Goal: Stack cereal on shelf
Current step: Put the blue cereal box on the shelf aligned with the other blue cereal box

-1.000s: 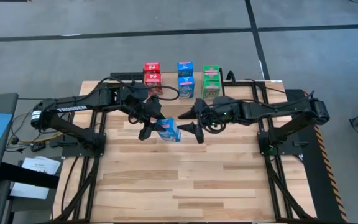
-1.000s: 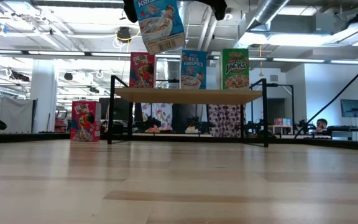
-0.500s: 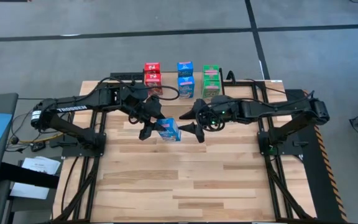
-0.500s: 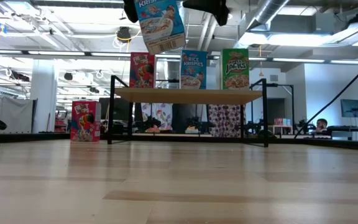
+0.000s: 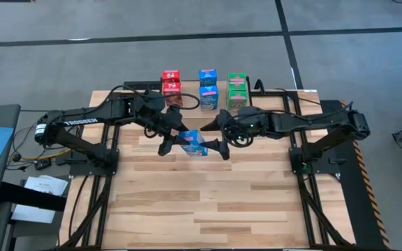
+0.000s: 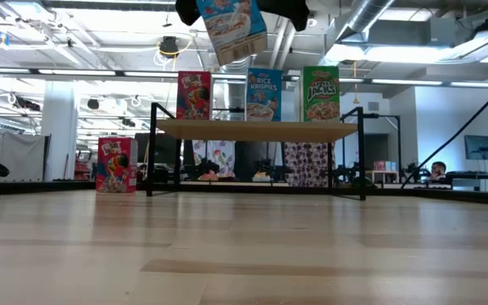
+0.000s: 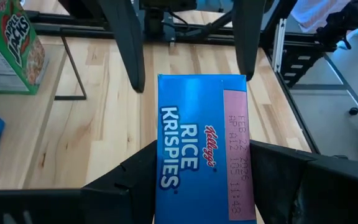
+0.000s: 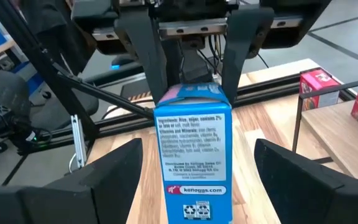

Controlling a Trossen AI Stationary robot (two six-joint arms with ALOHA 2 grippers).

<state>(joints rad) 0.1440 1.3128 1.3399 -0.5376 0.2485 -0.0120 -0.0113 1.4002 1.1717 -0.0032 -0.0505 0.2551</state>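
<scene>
The left tool (image 5: 174,140) is clamped on a blue cereal box (image 5: 193,142), aloft at surface centre; the right tool (image 5: 220,148) straddles it, released. Next, probably: hand over to the right tool.

Left pincer (image 5: 175,141) clamped mid-air; right pincer (image 5: 213,132) apparently spread wide, opposite.
</scene>
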